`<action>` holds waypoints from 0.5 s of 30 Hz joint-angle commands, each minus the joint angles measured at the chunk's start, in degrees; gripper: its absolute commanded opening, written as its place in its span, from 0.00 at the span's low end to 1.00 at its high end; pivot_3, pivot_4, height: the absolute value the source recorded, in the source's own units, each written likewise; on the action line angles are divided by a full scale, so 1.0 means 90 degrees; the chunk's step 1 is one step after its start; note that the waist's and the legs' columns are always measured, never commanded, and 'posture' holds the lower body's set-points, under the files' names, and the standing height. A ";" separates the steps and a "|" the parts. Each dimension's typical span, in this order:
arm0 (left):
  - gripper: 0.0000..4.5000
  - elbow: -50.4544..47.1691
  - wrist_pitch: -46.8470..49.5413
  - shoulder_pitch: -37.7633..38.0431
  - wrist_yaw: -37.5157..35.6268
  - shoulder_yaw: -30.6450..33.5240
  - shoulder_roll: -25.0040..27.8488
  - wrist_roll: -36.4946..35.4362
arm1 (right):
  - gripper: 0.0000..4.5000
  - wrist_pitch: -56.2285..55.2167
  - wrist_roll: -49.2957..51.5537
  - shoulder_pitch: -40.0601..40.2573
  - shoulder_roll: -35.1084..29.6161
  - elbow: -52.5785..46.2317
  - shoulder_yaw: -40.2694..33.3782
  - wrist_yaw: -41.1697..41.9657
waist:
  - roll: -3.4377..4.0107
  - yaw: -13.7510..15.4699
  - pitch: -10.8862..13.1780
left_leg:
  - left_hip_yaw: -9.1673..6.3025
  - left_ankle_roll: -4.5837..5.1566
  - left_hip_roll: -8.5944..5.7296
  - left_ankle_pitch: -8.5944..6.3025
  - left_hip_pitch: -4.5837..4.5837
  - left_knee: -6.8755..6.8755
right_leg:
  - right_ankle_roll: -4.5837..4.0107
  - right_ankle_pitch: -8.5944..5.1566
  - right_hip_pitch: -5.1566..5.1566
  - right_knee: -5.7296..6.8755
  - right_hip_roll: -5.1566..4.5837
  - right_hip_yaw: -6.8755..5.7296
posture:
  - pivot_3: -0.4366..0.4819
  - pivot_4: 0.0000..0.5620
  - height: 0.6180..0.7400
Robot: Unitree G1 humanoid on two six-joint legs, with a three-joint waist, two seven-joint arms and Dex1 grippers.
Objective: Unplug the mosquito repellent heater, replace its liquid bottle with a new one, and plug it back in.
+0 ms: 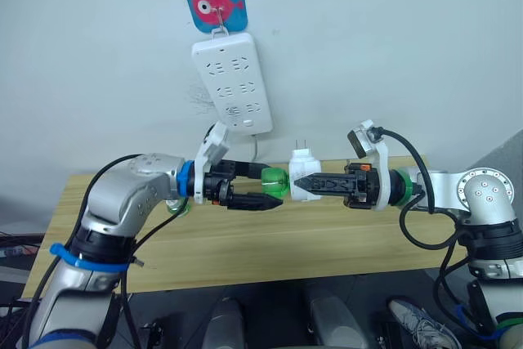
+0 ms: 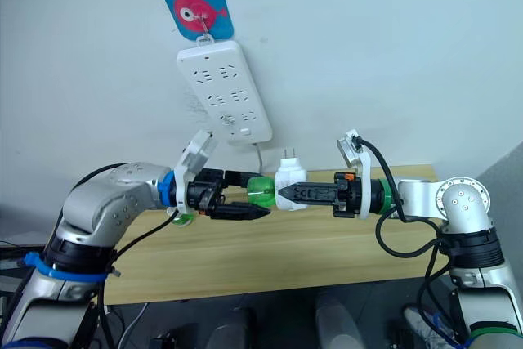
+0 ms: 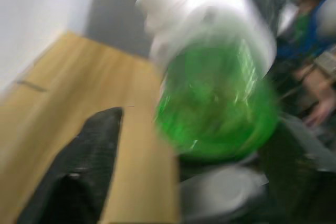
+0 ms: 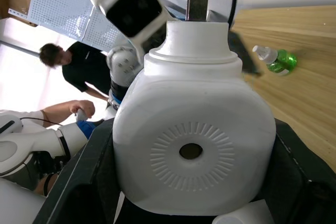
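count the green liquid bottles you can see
2. One green bottle is in the left tool, screwed into or held against the white heater that the right tool grips. The other bottle stands on the wooden table. None seem hidden.

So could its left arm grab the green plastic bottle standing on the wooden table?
Probably not yet: the left end effector is opening around another green bottle at the white plastic heater, though nothing covers the standing bottle.
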 commanded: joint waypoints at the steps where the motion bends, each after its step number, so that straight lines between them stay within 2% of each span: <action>1: 1.00 -0.0186 -0.2357 0.0535 -0.0359 0.0096 -0.0107 0.0935 | 0.68 -0.0118 0.0263 -0.0055 -0.0032 -0.0166 -0.0261 0.0053 | 0.0000 0.0020 0.0000 | 0.0002 0.0000 0.0000 0.0000 -0.0001 0.0000 | 0.0000 0.0000 0.0000 -0.0002 0.0000 0.0001 | 0.35 0.36 0.88; 4: 1.00 -0.0146 -0.3892 0.0794 -0.0153 0.0287 -0.0580 0.1307 | 0.68 -0.0168 0.0271 -0.0029 -0.0035 -0.0174 -0.0276 0.0009 | 0.0000 0.0092 0.0000 | 0.0006 0.0001 -0.0003 -0.0001 -0.0004 0.0003 | 0.0000 0.0000 0.0000 -0.0005 -0.0005 0.0003 | 0.35 0.36 0.88; 8: 1.00 0.0029 -0.5168 0.0831 -0.0002 0.0385 -0.1004 0.1552 | 0.68 -0.0183 0.0261 -0.0016 -0.0052 -0.0180 -0.0276 0.0000 | -0.0001 0.0192 0.0000 | 0.0007 0.0001 -0.0007 -0.0001 -0.0006 0.0008 | 0.0000 0.0002 0.0000 -0.0003 -0.0007 0.0005 | 0.35 0.36 0.88; 15: 1.00 0.0587 -0.6053 0.0600 0.0030 0.0383 -0.1112 0.1683 | 0.68 -0.0194 0.0282 0.0000 -0.0083 -0.0212 -0.0280 -0.0030 | -0.0001 0.0173 0.0000 | 0.0006 0.0002 -0.0006 -0.0001 -0.0005 0.0006 | -0.0001 0.0002 0.0000 -0.0001 -0.0005 0.0003 | 0.34 0.36 0.88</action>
